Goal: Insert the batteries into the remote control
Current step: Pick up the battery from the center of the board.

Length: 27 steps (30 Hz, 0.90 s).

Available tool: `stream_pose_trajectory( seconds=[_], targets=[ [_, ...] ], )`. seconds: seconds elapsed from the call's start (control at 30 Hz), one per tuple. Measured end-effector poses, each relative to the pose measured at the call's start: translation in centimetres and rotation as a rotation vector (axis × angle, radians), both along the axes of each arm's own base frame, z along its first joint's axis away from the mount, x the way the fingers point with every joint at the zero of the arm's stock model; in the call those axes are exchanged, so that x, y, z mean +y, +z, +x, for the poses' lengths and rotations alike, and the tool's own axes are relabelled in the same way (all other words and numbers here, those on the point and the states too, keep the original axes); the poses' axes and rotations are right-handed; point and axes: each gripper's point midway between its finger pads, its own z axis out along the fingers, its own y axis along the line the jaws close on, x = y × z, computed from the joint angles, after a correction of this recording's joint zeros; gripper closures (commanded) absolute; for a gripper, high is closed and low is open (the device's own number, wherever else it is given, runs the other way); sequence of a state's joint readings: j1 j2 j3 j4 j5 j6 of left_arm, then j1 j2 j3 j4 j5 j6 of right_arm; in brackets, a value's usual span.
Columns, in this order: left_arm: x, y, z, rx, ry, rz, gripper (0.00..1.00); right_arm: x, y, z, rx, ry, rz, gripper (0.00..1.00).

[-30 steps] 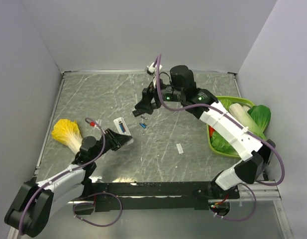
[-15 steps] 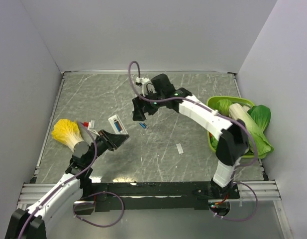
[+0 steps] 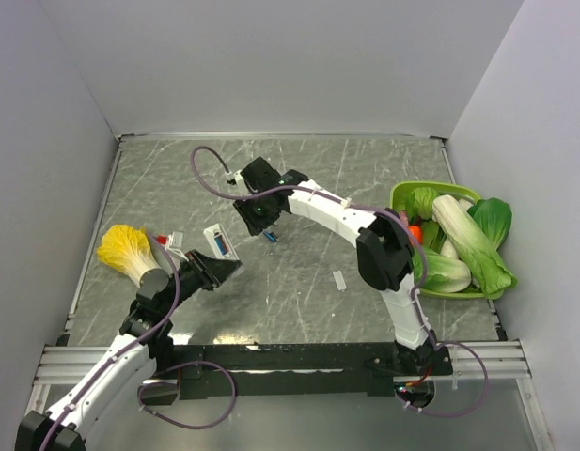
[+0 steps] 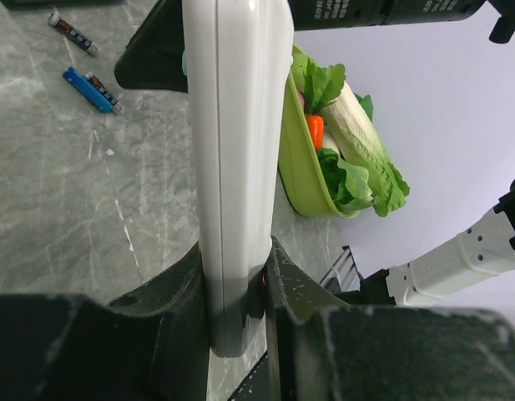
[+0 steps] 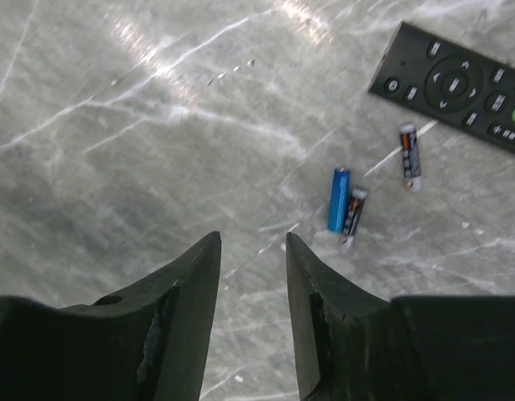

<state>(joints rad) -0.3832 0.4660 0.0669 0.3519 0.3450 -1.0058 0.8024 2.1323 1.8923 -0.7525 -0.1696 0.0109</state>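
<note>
The white remote control (image 4: pixel 236 150) stands edge-on between the fingers of my left gripper (image 4: pixel 234 251), which is shut on its lower end; from above the remote control (image 3: pixel 220 241) is left of centre, lifted at a tilt. A blue battery (image 5: pixel 339 199) lies on the table beside a dark cell with orange marks (image 5: pixel 354 215), and another dark cell (image 5: pixel 410 156) lies further off. My right gripper (image 5: pixel 252 238) hovers open and empty, left of these cells. From above the batteries (image 3: pixel 270 235) sit just right of the right gripper (image 3: pixel 255 214).
A black remote (image 5: pixel 453 83) lies beyond the cells. A green basket (image 3: pixel 399 268) of leafy vegetables and a carrot stands at the right edge. A yellow cabbage (image 3: pixel 123 249) lies at the left. A small white strip (image 3: pixel 338 280) lies mid-table.
My right arm has swung left across the table, bringing its gripper down beside the batteries. My left gripper keeps its hold on the remote control and has shifted slightly left.
</note>
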Motion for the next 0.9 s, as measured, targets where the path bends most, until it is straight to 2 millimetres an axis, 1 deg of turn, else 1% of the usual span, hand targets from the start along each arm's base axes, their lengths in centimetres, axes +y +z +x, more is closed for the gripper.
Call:
stream_pose_trajectory(
  seconds=[0.07,0.2,0.27,0.37,0.53,0.8,0.9],
  targets=[
    [0.1,-0.2,0.0,0.009,0.004,0.005,0.98,0.1,-0.6,0.5,-0.009,-0.008,-0.019,0.58],
    [0.1,-0.7,0.0,0.021,0.005,0.019,0.98,-0.2,-1.7,1.3,-0.019,-0.031,-0.063,0.57],
    [0.2,-0.8,0.0,0.021,0.005,0.026,0.98,-0.5,-2.8,1.5,-0.015,-0.041,-0.094,0.57],
    [0.2,-0.6,0.0,0.017,0.004,0.028,0.98,-0.9,-3.8,1.8,-0.011,-0.052,-0.131,0.57],
    [0.1,-0.4,0.1,0.014,0.004,0.029,0.98,-0.9,-5.1,2.3,-0.012,-0.062,-0.159,0.57],
    [0.1,-0.5,0.1,0.016,0.004,0.032,0.98,-1.5,-5.4,2.7,-0.033,-0.061,-0.196,0.58],
    [0.1,-0.5,0.1,0.017,0.004,0.032,0.98,-1.4,-5.6,3.0,-0.042,-0.06,-0.202,0.6]
  ],
)
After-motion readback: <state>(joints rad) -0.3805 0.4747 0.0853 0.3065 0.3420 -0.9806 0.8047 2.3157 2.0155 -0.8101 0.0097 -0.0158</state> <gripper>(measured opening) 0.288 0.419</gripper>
